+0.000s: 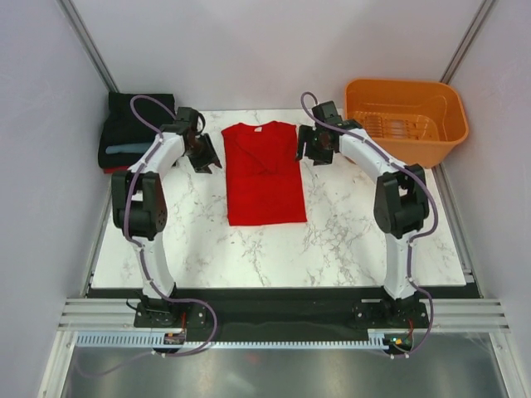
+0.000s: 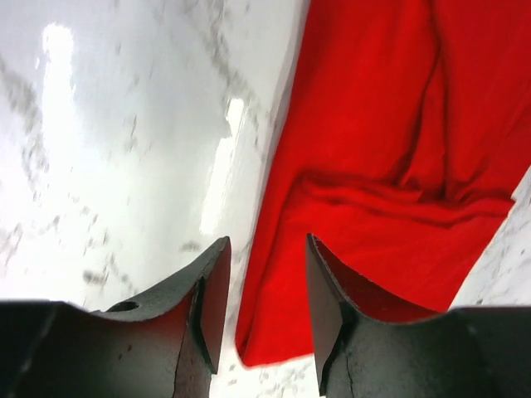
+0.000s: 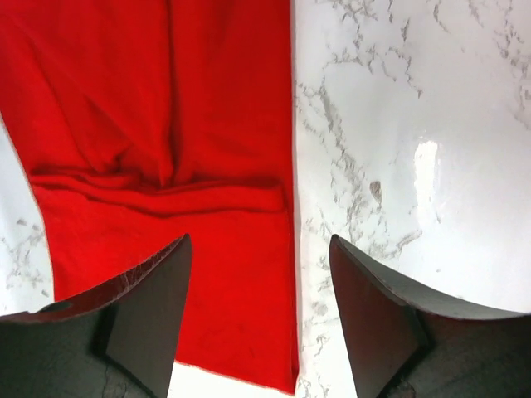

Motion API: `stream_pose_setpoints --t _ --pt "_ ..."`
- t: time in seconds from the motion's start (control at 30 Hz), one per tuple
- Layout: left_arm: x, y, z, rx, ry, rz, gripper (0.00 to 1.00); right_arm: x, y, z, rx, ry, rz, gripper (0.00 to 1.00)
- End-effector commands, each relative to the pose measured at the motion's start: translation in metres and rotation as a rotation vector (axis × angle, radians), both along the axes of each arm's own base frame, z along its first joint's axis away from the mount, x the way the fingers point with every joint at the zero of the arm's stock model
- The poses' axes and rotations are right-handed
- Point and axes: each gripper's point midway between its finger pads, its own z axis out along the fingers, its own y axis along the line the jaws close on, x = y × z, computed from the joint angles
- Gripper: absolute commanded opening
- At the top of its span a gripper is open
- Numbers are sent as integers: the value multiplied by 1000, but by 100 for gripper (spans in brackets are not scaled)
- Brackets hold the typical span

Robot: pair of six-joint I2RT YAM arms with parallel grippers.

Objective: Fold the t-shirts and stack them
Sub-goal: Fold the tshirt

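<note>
Both grippers hover with jaws spread and nothing between them, one on each side of the red t-shirt's collar end. The left gripper (image 1: 204,156) sits just beside the shirt's left edge, its dark, matte, wedge-shaped fingers (image 2: 207,307) parted by a narrow gap over the cloth's border. The right gripper (image 1: 309,149) sits just beside the right edge, and its fingers (image 3: 373,315) are spread wider, straddling the hem line where cloth meets stone.

The red t-shirt (image 1: 264,174) lies flat in the middle of the counter, neck toward the far wall. Its sleeves are turned inward, so it reads as a long, upright rectangle with fairly straight sides. The fabric is soft, matte and bright red. Both wrist views show a raised horizontal ridge of cloth across it, with slanting creases running away from the ridge (image 2: 398,195) (image 3: 158,191).

The counter (image 1: 348,240) is glossy white marble with grey veins, and it carries bright glare patches near both grippers.

At the far left corner a stack of folded t-shirts (image 1: 133,124) rests, mostly black, with a slate-blue strip and a sliver of red showing at its near side. At the far right stands an orange plastic basket (image 1: 402,84) with a slotted floor, well apart from the shirt.
</note>
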Motion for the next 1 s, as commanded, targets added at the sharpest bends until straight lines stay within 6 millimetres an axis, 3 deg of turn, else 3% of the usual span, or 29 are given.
stream_pose_setpoints --t 0.0,0.03,0.07,0.1,0.13,0.2,0.27,0.3,0.33,0.4,0.43,0.5,0.63,0.8,0.97 --pt "-41 -4 50 -3 -44 -98 48 -35 11 68 44 -107 80 75" --pt "-52 -2 69 -4 -90 -104 48 -54 9 50 35 -67 87 75" --pt "-72 0 56 -2 -55 -101 48 -60 13 51 46 -83 97 75" --pt "-77 -2 58 -18 -86 -106 48 -81 14 43 42 -59 116 75" --pt "-99 -2 53 -37 -81 -98 47 -89 15 39 42 -54 123 75" --pt "-108 -12 51 -96 -122 -118 47 -119 8 18 43 1 117 74" --pt "-135 -16 35 -124 -93 -109 47 -132 6 9 73 2 116 74" --pt "-144 -23 31 -148 -89 -129 47 -149 -1 -4 72 31 110 70" --pt "-157 -25 14 -164 -70 -125 47 -153 3 -6 106 26 123 69" --pt "-167 -30 11 -198 -98 -127 47 -172 1 -22 132 69 134 68" --pt "-176 -31 -2 -217 -85 -106 47 -174 2 -25 144 69 138 68" --pt "-181 -35 -5 -247 -96 -90 48 -184 -1 -36 148 95 137 68" --pt "-187 -40 -17 -259 -96 -87 48 -183 2 -49 184 91 141 68" --pt "-183 -38 -20 -248 -132 -74 52 -182 -4 -70 221 117 115 67" --pt "-181 -40 -27 -261 -167 -72 63 -181 -4 -86 238 135 111 63"
